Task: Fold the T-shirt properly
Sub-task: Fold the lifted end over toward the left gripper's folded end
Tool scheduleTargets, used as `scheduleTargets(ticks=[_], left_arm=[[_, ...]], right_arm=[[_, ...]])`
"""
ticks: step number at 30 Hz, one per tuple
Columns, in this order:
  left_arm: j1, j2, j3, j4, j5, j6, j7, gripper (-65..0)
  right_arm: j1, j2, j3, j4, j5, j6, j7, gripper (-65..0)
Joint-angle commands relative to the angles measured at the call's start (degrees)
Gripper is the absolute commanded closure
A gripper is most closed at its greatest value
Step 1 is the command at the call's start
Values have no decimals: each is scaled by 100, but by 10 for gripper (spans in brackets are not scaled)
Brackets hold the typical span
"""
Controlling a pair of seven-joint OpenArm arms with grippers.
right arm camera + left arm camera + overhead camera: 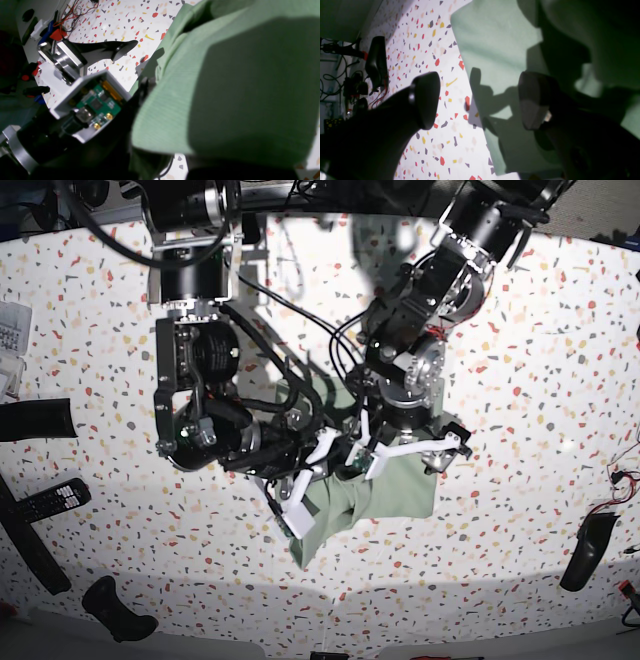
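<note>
Base view shows the T-shirt (400, 490) bunched mid-tabletop (520, 380); right gripper (300, 520) clenched on a fabric edge, seemingly to carry a fold, while left gripper (480, 100) hangs released.

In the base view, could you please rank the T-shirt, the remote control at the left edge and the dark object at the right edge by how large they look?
1. T-shirt, largest, though the arms hide much of it.
2. and 3. Remote control and dark object look about alike, so I won't rank them.
</note>
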Motion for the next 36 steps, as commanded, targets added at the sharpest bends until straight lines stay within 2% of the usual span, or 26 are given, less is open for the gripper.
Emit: scheduleTargets(ticks=[1, 7, 10, 14, 17, 22, 25, 29, 34, 36], left_arm=[[-129, 42, -2, 122, 101, 70, -70, -451], [-157, -120, -2, 122, 354, 74, -70, -451], [-225, -424, -2, 122, 354, 109, -46, -451], [-409, -885, -2, 122, 332, 426, 267, -451], [-570, -1209, -2, 122, 330, 520, 448, -451], [-807, -1572, -2, 125, 330, 796, 691, -451], [-953, -1720, -2, 127, 332, 979, 920, -451], [-1126, -1858, -2, 129, 332, 1453, 1283, -451], [-1139, -1875, -2, 131, 328, 1499, 1412, -451], [-1137, -1875, -2, 131, 328, 1499, 1440, -451]], right_arm=[[142, -31, -7, 101, 168, 54, 146, 0], [142, -31, -7, 101, 170, 54, 173, 0], [142, -31, -9, 101, 232, 54, 229, 0], [142, -33, -9, 101, 363, 54, 229, 0], [140, -33, -9, 101, 358, 54, 227, 0], [125, -33, -9, 101, 334, 54, 223, 0], [90, -35, -15, 101, 337, 54, 221, 0], [28, -63, -70, 101, 319, 54, 203, 0], [-83, -63, -372, 98, 267, 54, 310, 0], [-146, -66, -498, 98, 11, 54, 470, 0]])
